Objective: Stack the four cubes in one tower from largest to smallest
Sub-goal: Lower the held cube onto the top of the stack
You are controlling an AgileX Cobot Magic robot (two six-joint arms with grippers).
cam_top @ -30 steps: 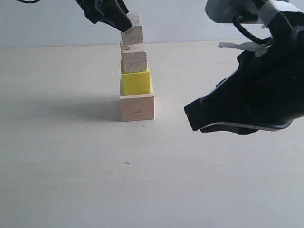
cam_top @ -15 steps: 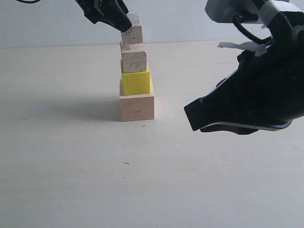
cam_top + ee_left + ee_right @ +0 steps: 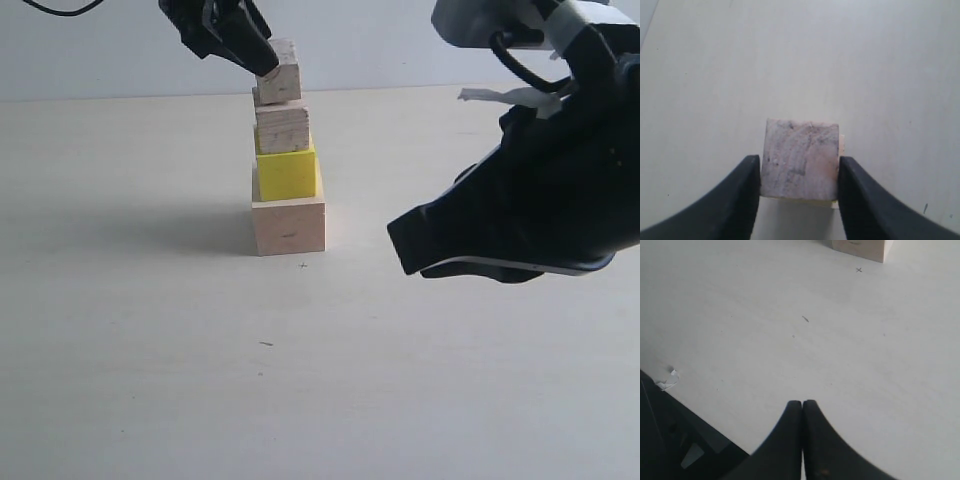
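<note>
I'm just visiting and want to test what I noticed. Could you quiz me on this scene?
1. True or false: the right gripper holds a cube.
2. How many cubes stand stacked with no gripper on them? A) two B) three C) four
3. Fill in: the left gripper grips the ____ cube.
Key: 1 false. 2 B: large pale cube, yellow cube, grained cube. 3 smallest cube.

1. You see a pale, matte table (image 3: pixel 150 380).
2. Directly on it stands the large pale wooden cube (image 3: pixel 289 227), flat on one face.
3. Just beside this cube is a small cross mark (image 3: pixel 303 266).
</note>
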